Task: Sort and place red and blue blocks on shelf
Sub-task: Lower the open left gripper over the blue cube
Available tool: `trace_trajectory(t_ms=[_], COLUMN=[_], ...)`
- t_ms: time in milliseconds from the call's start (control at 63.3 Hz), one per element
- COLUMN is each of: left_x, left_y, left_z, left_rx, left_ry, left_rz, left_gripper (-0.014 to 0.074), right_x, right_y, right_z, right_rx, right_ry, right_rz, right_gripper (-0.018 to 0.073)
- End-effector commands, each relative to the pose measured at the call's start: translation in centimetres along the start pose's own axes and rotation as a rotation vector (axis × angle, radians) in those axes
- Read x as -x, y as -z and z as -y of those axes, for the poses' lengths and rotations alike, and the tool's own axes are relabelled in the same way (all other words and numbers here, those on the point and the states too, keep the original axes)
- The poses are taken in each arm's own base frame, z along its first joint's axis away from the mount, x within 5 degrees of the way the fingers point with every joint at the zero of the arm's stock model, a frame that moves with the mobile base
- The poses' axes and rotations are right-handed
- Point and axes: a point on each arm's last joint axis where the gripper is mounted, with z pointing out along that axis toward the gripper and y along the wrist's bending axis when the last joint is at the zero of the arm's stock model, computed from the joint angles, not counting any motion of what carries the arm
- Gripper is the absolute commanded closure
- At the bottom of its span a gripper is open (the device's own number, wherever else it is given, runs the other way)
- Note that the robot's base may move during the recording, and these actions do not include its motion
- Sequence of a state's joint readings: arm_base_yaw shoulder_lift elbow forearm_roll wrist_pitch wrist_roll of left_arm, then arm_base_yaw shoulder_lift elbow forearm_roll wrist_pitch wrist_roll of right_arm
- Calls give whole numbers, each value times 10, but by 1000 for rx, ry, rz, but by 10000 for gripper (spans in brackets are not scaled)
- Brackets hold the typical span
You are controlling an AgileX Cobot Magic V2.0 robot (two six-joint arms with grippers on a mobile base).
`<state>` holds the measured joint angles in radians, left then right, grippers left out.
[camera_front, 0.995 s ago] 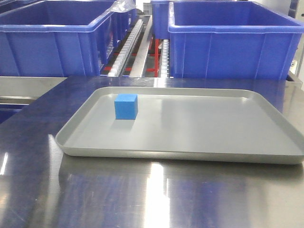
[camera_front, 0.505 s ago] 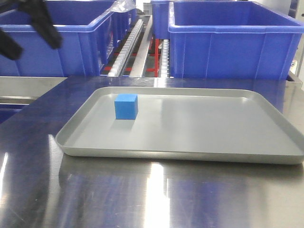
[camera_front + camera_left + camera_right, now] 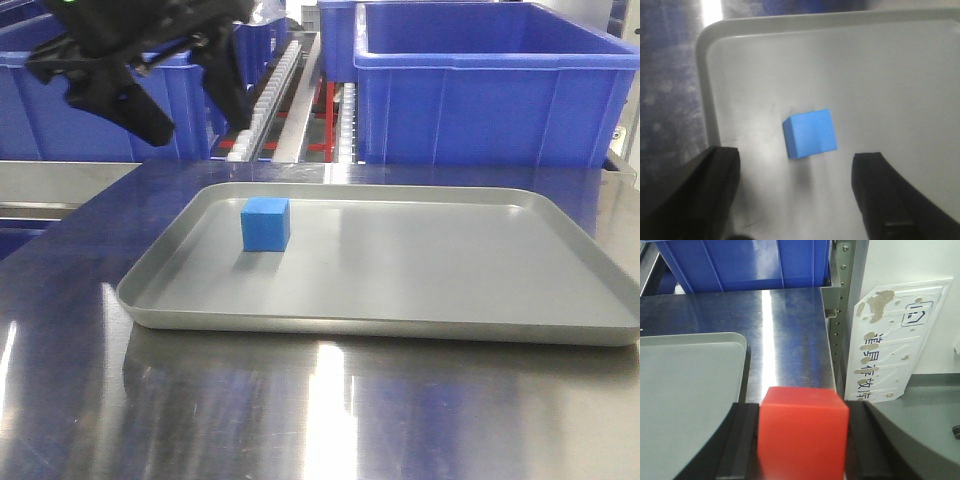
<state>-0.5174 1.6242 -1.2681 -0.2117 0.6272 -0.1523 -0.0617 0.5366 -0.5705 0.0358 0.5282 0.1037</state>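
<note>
Bright, even overhead light. White glare streaks the steel tabletop (image 3: 330, 400) at lower centre. The blue block (image 3: 265, 223) throws a faint shadow. The left gripper (image 3: 200, 122), upper left, is dark and blurred; the close red block (image 3: 802, 432) is soft.

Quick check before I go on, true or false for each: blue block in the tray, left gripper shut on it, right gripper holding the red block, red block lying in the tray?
1. The blue block sits in the tray. True.
2. The left gripper is shut on the blue block. False: it is open and above the block, not touching it.
3. The right gripper is shut on the red block. True.
4. The red block lies in the tray. False: it is held between the right gripper's fingers; only the blue block is in the tray.
</note>
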Motion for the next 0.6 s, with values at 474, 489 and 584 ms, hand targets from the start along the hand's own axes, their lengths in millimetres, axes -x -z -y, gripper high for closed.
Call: trace_trajectory(t_ms=[474,489,584], left_x=[11,10,10], left_y=[-19,-21,-25], left_z=[38,39,39], left_rx=[24,24,22], left_ry=[-41,-43,-33], left_rz=[83,80,81], left_gripper=[75,75,75], right_x=[15,15,15], right_y=[4,4,4], right_z=[-1,-1,-1], right_rx=[2,2,2], right_ry=[11,11,11], right_rz=[101,101,101], right_gripper=[510,510,510])
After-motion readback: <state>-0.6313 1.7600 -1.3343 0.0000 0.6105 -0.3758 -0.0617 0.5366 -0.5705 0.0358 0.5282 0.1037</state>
